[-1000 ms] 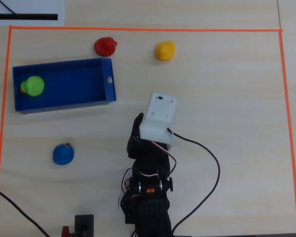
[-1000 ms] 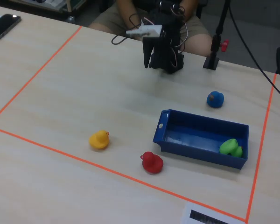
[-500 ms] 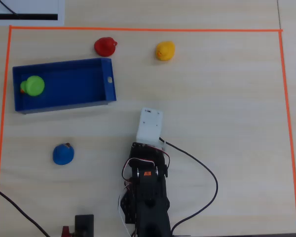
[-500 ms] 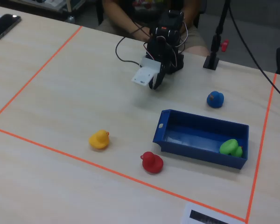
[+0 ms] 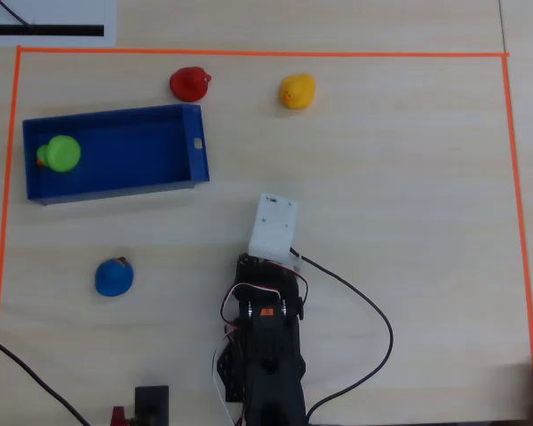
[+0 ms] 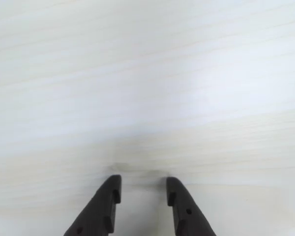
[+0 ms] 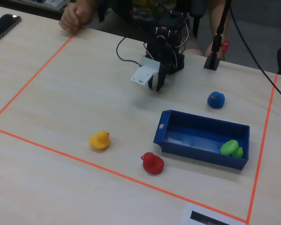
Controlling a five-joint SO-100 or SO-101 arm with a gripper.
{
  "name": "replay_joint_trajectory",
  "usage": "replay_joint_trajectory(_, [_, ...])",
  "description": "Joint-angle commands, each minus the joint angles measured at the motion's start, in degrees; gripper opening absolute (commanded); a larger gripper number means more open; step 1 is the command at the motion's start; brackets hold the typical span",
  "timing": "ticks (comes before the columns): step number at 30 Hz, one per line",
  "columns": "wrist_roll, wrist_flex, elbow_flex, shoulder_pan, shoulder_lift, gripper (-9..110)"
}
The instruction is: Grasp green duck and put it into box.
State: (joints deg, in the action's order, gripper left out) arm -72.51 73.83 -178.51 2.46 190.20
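Observation:
The green duck (image 5: 60,153) lies inside the blue box (image 5: 195,146), at its left end in the overhead view. In the fixed view the green duck (image 7: 231,147) sits at the right end of the box (image 7: 196,153). My gripper (image 6: 142,182) is far from the box, over bare table near the arm's base. In the wrist view its two dark fingers stand apart with nothing between them. In the fixed view the gripper (image 7: 155,84) points down at the table beside the white camera housing (image 7: 144,75). In the overhead view that housing (image 5: 274,224) hides the jaws.
A red duck (image 5: 189,83) and a yellow duck (image 5: 297,90) sit above the box, and a blue duck (image 5: 114,277) below it. Orange tape (image 5: 506,177) frames the work area. Cables (image 5: 373,319) trail by the arm's base. A person's hand (image 7: 75,16) rests at the far edge.

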Motion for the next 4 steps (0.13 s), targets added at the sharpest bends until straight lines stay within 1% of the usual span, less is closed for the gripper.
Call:
replay_joint_trajectory(1, [0.7, 1.2, 0.3, 0.5, -0.4, 10])
replay_joint_trajectory(4, [0.7, 1.2, 0.3, 0.5, -0.4, 10])
